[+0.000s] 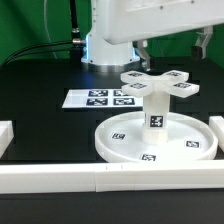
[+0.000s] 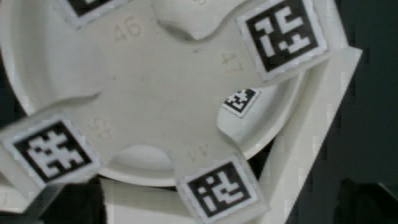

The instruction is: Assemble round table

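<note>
The pincer hangs just above the cross-shaped foot in the exterior view, its fingers plainly spread open against the green backdrop; nothing appears to be held. Directly below it the foot sits on the upright leg, which stands at the middle of the round tabletop lying on the black table. The marker board lies off to the exterior view's left. In the wrist view, the foot fills the picture close beneath the pincer. The step looks like seating the foot: staying centred and turning squarely should avoid tilting the leg.
</note>
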